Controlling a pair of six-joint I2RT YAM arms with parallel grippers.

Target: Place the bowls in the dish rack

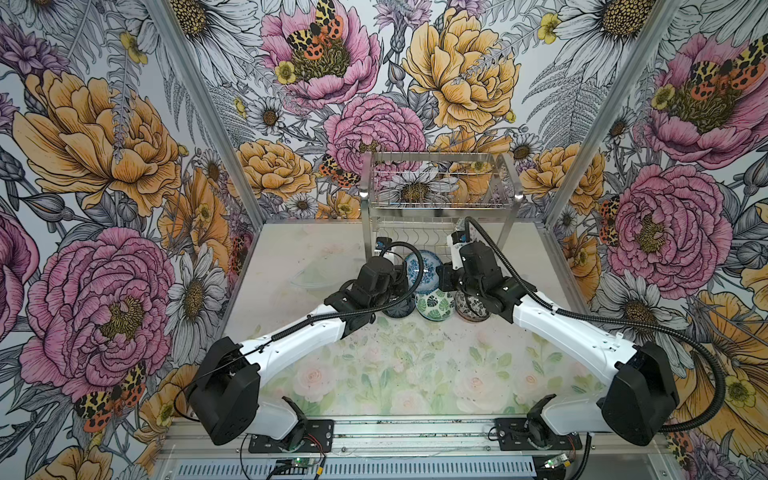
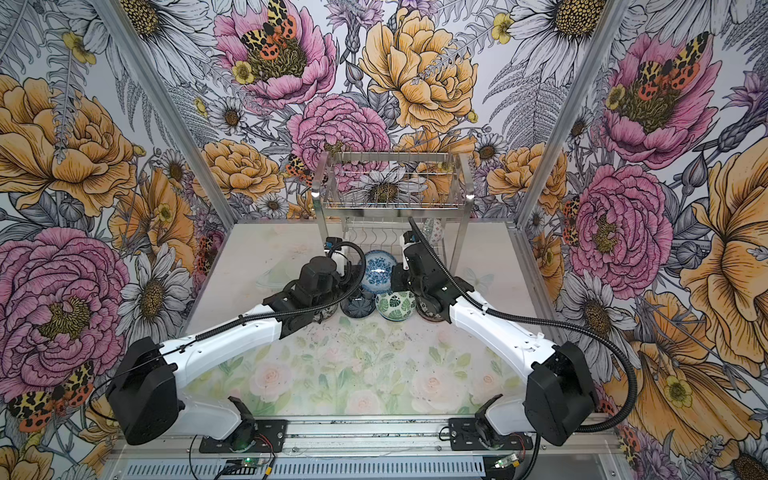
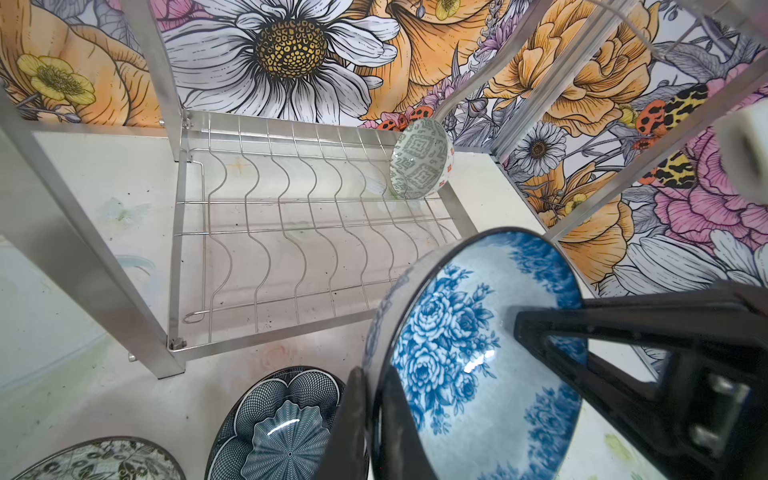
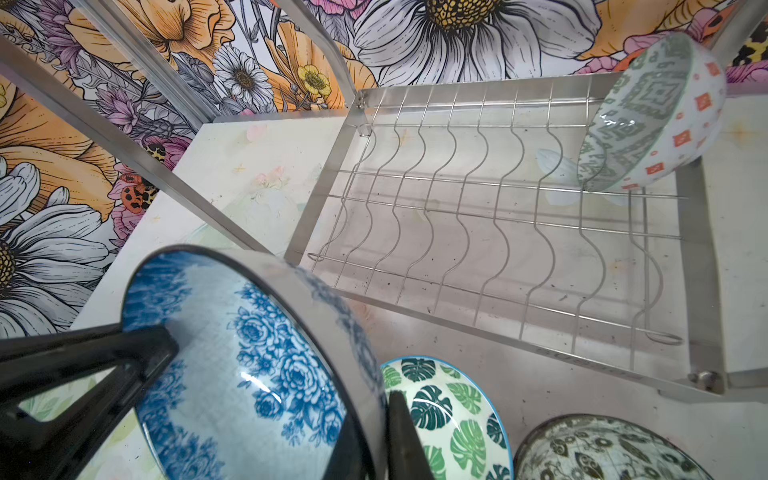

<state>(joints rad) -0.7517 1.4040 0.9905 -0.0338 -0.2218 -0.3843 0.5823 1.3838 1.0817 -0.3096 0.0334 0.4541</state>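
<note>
The blue floral bowl (image 1: 417,268) (image 2: 378,270) hangs tilted between both arms, just in front of the dish rack (image 1: 440,199) (image 2: 390,199). My left gripper (image 3: 372,386) pinches one side of its rim, one finger inside the bowl (image 3: 478,353) and one outside. My right gripper (image 4: 376,411) is shut on the opposite rim of the same bowl (image 4: 249,353). A grey-green patterned bowl (image 3: 422,158) (image 4: 652,116) stands on edge at the right end of the rack's lower tier (image 4: 498,216). The rest of that wavy-wire tier (image 3: 291,232) holds nothing.
More bowls sit on the table below the held one: a green leaf bowl (image 1: 434,305) (image 4: 449,415), a dark navy scalloped bowl (image 2: 357,307) (image 3: 278,428) and a black-white floral bowl (image 1: 471,307) (image 4: 602,453). The rack's steel legs (image 3: 83,249) stand close by.
</note>
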